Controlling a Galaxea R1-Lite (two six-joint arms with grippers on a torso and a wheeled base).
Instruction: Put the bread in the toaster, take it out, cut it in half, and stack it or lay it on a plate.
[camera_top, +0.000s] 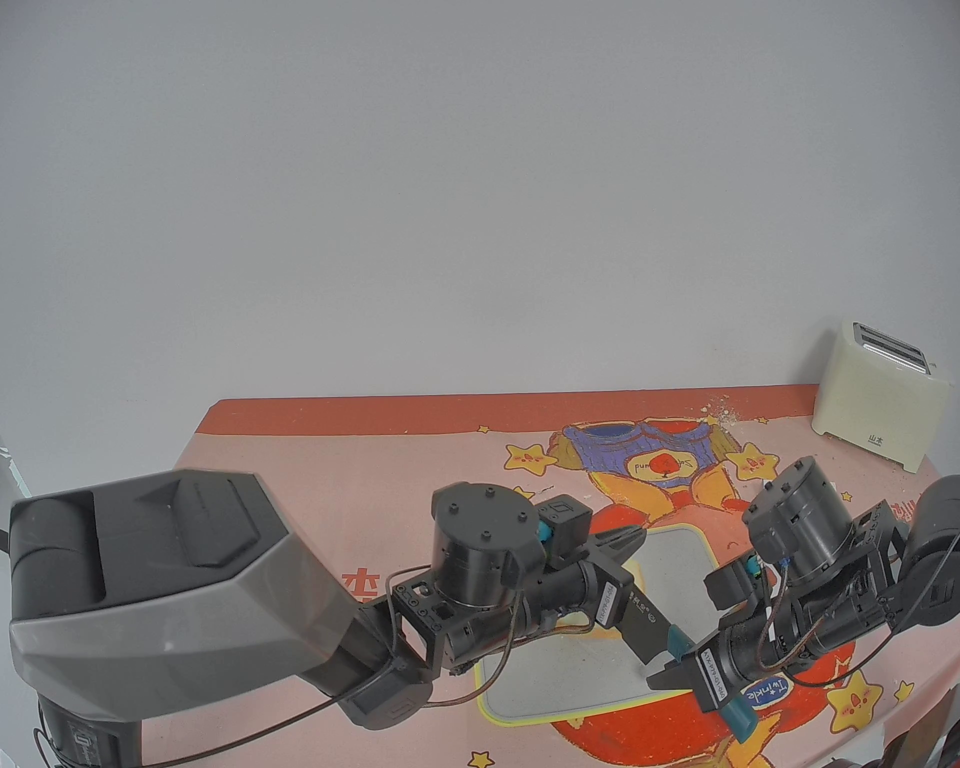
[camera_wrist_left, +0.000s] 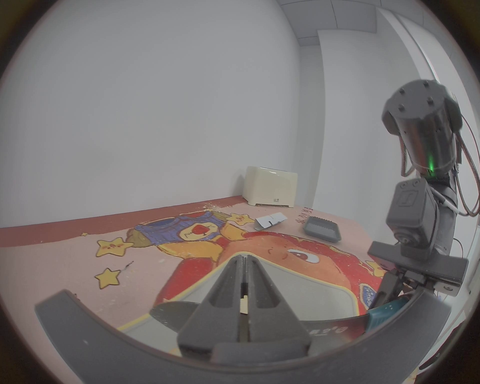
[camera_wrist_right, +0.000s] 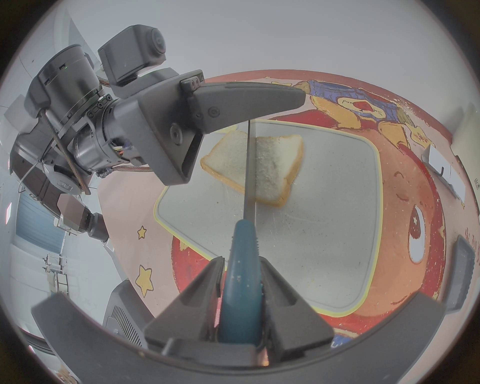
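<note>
- Cutting looks like the step in hand: left gripper (camera_top: 625, 545), fingers together, hangs over one edge of the bread slice (camera_wrist_right: 272, 165) on the cutting board (camera_wrist_right: 320, 225).
- Right gripper (camera_top: 685, 660) is clamped on the teal-handled knife (camera_wrist_right: 243, 260), with the blade across the slice's middle.
- Next move probably calls for a straight, firm downward press.

A cream toaster (camera_top: 880, 405) stands at the far right corner of the cartoon-printed mat (camera_top: 400, 470). Nearer in lies a pale cutting board (camera_top: 560, 685) (yellow along its rim). The left gripper (camera_top: 622, 545) hangs over the board's far edge, fingers drawn together. The right gripper (camera_top: 690, 672) is clamped on the teal handle of a knife (camera_top: 648, 625), whose blade slants across the board toward the left gripper.
</note>
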